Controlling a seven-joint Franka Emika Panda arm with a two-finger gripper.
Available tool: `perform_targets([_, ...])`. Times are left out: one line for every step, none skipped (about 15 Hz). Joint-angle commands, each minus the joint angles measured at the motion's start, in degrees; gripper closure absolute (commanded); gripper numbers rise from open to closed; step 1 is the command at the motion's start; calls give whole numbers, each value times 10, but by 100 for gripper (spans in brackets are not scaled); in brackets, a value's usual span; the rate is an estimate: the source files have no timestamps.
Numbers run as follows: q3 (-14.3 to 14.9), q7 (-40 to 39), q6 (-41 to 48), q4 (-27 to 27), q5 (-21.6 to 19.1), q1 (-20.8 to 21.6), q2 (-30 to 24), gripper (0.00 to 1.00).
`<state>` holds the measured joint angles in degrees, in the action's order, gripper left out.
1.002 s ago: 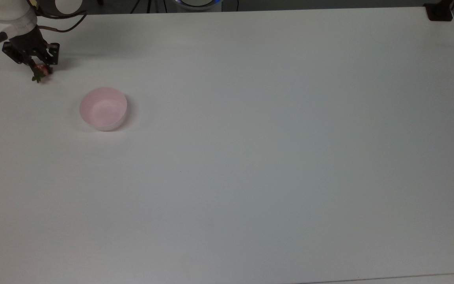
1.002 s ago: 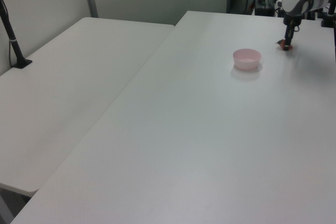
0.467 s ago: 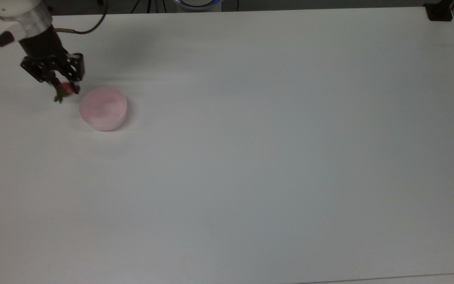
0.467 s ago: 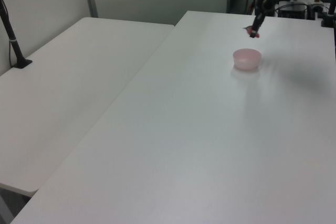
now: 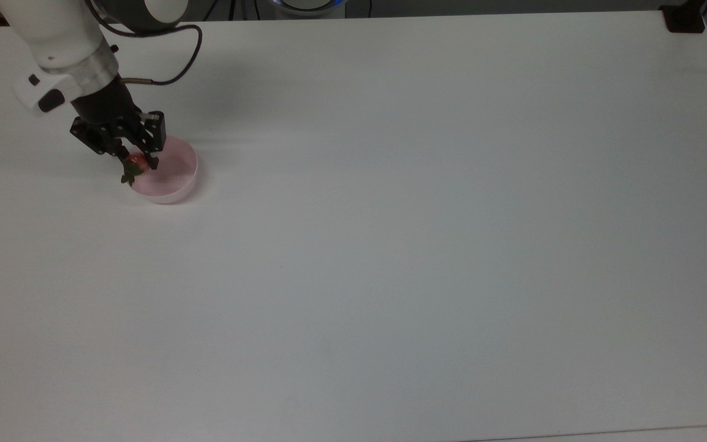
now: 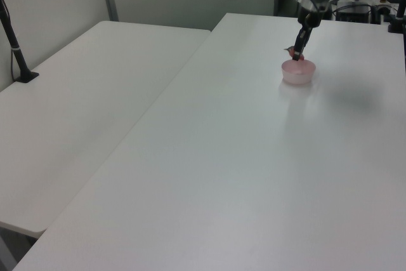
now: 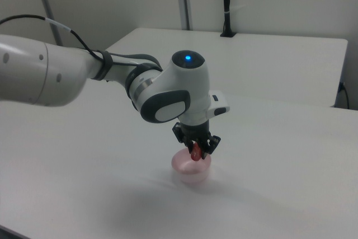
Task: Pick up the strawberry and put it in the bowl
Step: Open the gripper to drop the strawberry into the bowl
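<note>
I count one bowl point(image 5: 172, 178) on the table point(image 5: 390, 245), its inside apparently bare, and one strawberry point(image 5: 134, 162), pinched in my gripper point(image 5: 132, 161) over the rim at the bowl's nine o'clock in the top view. The arm point(image 7: 84, 79) reaches down, fingers pointing downward.

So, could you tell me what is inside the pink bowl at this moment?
Nothing lies in the bowl: its visible floor is bare. The strawberry hangs above its rim, held in the gripper, which covers part of the inside.
</note>
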<state>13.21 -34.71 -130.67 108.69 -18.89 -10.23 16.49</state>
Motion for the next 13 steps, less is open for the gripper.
perform_targets([1,12,-13,-1,-6,6,7,33])
perform_targets([1,13,-11,-1,-6,6,6,10])
perform_targets([1,16,-9,-1,-7,6,6,0])
perform_targets([1,25,-8,-1,-7,6,4,0])
perform_targets([0,42,-5,-1,-7,7,-1,0])
perform_targets([-6,66,4,-4,-6,8,-13,0])
perform_targets([-14,93,16,-8,-5,7,-31,0])
perform_targets([-15,124,61,-23,-2,7,-64,0])
perform_targets([-14,132,115,-41,-1,6,-83,0])
perform_targets([-14,133,176,-67,6,4,-95,0])
perform_targets([-14,133,265,-111,25,5,-109,0])
perform_targets([-14,138,323,-141,34,6,-118,0])
perform_targets([-14,150,370,-162,37,7,-131,0])
